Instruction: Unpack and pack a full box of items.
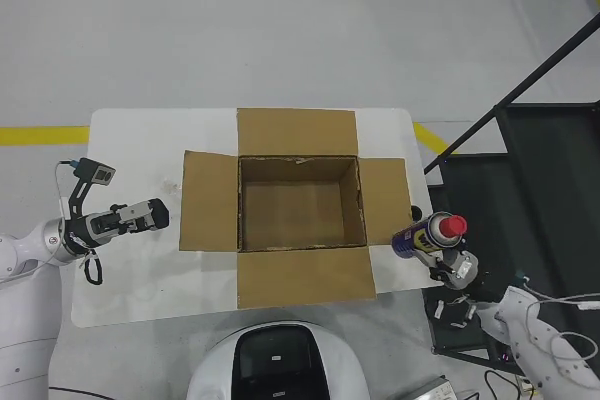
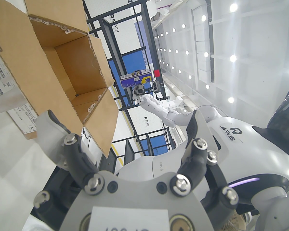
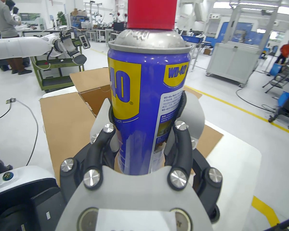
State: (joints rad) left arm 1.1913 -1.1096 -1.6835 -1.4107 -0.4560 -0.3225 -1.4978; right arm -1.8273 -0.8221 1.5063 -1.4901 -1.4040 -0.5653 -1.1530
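Gripping the spray can [image 3: 147,73] just beyond the right flap of the cardboard box [image 1: 210,215], the right gripper [image 3: 149,108] pinched its body; the left gripper [image 1: 161,213] hung spread, unloaded, off the opposite flap.

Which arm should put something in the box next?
Right, probably: the right gripper holds the can beside the empty box; the left gripper is open with nothing in it.
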